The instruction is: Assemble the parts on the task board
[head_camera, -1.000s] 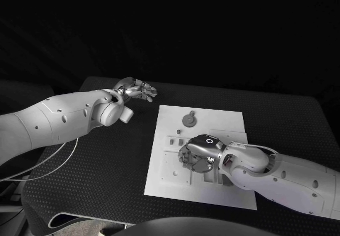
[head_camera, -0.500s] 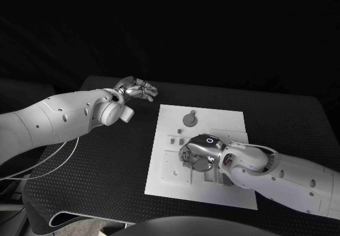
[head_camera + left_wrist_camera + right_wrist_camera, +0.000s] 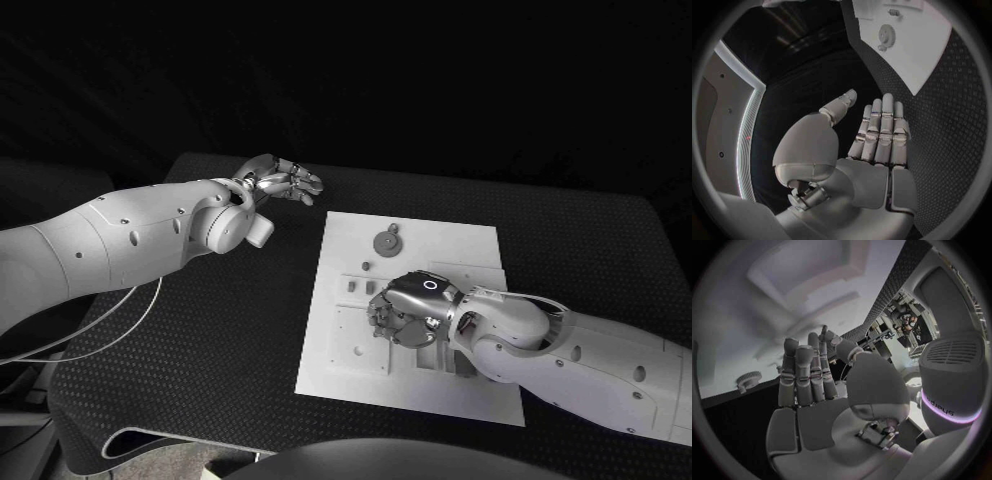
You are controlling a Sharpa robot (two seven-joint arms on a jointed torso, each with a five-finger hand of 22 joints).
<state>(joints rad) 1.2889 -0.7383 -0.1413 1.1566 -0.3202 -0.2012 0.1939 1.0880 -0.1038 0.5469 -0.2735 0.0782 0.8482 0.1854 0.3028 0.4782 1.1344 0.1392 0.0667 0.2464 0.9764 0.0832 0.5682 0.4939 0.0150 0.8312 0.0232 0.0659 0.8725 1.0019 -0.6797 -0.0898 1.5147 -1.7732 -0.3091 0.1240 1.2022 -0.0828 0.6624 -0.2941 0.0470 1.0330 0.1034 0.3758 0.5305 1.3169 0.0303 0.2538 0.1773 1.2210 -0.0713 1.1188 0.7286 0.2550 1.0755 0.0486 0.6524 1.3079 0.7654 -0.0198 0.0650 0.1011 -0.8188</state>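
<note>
Head view, black table (image 3: pixel 216 340) bearing white task board (image 3: pixel 346 375), right hand (image 3: pixel 404 315) over board centre, grasp unclear, left hand (image 3: pixel 283 182) empty, fingers extended, at 10 o'clock, grey gear part (image 3: pixel 388 240) at 12 o'clock.

Head camera high, looking down on the task board (image 3: pixel 408 300), wrist cameras close behind each hand, all sharing the board

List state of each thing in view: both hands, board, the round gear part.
left hand: open, fingers straight and together, holding nothing, off the board's far left corner.
right hand: over the middle of the board, fingers pointing down at it; whether they hold a part cannot be told.
task board: flat on the table.
gear part: lying flat near the board's far edge, untouched.
table: black, carries the board.
</note>
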